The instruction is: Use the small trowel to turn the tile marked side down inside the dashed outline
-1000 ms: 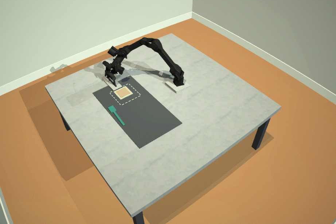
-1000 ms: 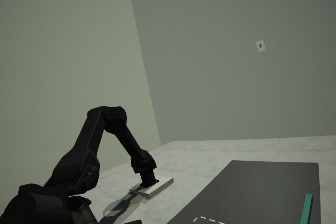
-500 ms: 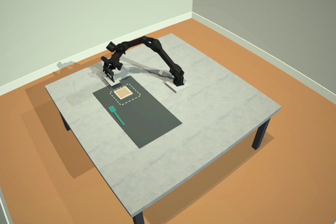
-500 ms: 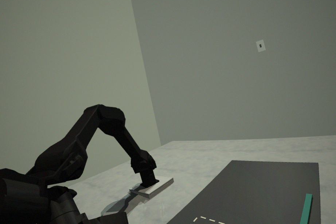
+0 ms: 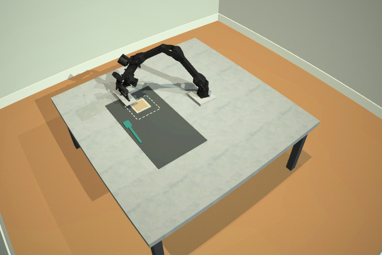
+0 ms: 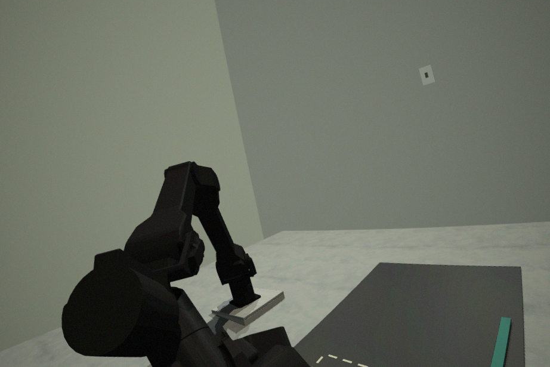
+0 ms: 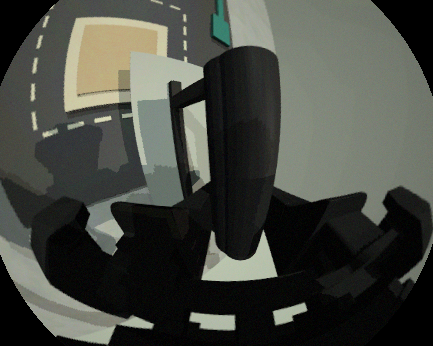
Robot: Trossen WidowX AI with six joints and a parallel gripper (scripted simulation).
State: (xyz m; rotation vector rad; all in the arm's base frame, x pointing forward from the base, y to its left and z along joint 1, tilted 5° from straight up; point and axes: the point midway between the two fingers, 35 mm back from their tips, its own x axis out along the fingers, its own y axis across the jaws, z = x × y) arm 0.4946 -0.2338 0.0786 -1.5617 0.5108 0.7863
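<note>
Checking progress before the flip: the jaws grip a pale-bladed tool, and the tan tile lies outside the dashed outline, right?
Not quite: the top view shows the tan tile inside the dashed outline, not outside it. The gripper does hold the pale-bladed tool in its jaws.

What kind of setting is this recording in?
Probably a bare test room: one grey table on an orange floor, plain walls, and a dark mat with a dashed outline.
</note>
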